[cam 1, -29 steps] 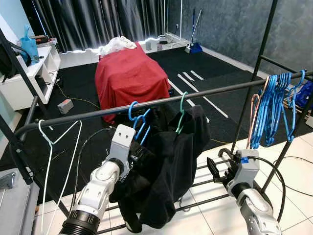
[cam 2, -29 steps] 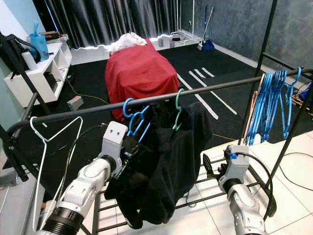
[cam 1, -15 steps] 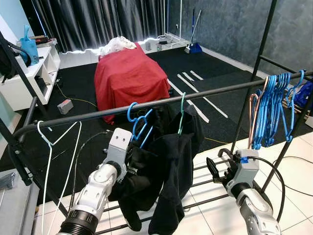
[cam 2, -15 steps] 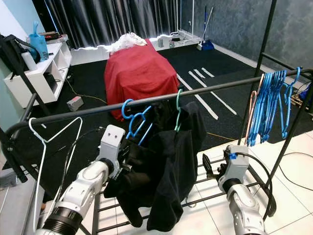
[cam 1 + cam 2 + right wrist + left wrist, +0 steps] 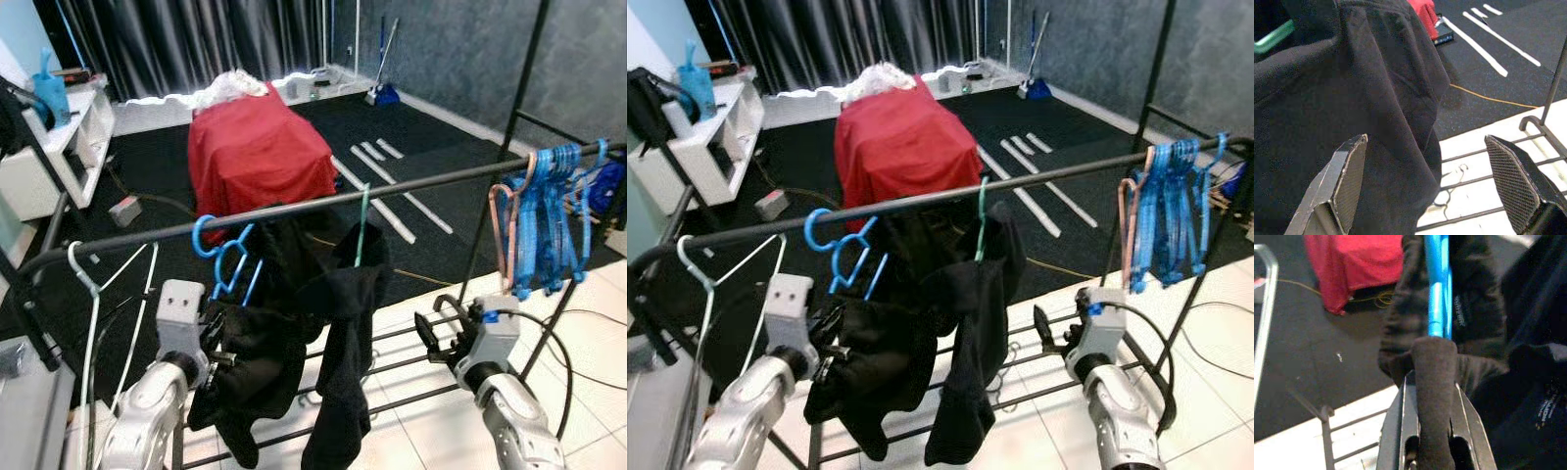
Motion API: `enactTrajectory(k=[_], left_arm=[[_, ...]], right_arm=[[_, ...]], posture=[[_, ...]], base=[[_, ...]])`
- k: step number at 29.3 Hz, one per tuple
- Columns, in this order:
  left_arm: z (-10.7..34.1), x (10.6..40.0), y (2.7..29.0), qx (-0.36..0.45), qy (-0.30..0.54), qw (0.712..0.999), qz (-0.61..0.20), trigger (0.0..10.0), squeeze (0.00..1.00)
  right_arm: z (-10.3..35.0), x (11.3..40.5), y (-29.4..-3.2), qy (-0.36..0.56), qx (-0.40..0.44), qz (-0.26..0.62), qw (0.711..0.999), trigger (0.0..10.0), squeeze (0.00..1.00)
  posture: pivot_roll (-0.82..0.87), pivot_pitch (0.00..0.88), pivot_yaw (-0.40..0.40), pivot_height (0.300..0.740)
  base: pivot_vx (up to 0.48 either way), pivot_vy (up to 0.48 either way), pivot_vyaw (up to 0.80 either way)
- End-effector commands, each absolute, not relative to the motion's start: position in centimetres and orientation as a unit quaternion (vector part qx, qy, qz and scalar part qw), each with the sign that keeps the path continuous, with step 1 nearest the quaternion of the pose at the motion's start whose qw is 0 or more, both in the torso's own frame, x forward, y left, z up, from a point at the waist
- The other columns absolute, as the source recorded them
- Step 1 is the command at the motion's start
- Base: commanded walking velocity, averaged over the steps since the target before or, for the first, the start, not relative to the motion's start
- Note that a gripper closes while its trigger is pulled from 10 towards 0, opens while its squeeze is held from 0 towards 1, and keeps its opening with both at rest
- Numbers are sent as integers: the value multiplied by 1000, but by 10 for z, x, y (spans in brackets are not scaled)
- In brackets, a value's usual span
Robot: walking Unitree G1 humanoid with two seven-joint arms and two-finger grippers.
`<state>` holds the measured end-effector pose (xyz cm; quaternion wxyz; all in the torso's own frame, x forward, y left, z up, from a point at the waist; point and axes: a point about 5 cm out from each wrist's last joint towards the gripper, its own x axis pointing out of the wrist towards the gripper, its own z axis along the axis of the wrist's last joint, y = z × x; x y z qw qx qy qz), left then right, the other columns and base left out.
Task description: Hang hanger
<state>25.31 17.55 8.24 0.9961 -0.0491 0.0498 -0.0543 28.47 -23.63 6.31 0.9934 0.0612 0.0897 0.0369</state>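
A blue hanger (image 5: 225,262) carries a black garment (image 5: 265,352), and its hook sits at the black rail (image 5: 294,208) left of centre. My left gripper (image 5: 214,335) is below it, half buried in the cloth. In the left wrist view its fingers (image 5: 1434,382) are shut on the black cloth below the blue hanger (image 5: 1436,293). A green hanger (image 5: 363,223) hangs mid-rail with another black garment (image 5: 345,392) drooping from it. My right gripper (image 5: 438,335) is open, low and right of the cloth; its pads (image 5: 1347,178) hold nothing.
A bunch of blue hangers (image 5: 545,211) hangs at the rail's right end and a white hanger (image 5: 90,294) at its left end. The rack's lower bars (image 5: 411,367) run beneath. Behind stand a red-covered block (image 5: 257,147) and a white shelf (image 5: 54,147).
The blue hanger and my left gripper have slid left along the rail, away from the green hanger, drawing one black garment away from the other. The right arm has hardly moved. The camera shifted slightly.
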Motion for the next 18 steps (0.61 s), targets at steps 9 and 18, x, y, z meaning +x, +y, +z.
enactTrajectory(k=[9,18], left_arm=[[75,235,159,-59,47,996,-44,10000,0],[115,250,151,-17,-26,997,-74,10000,0]], right_arm=[[60,284,-234,104,64,52,991,10000,0],[60,283,-234,103,69,52,991,10000,0]], posture=[[-164,0,-10,740],[-171,0,-10,740]], base=[[-199,0,0],[-440,0,0]])
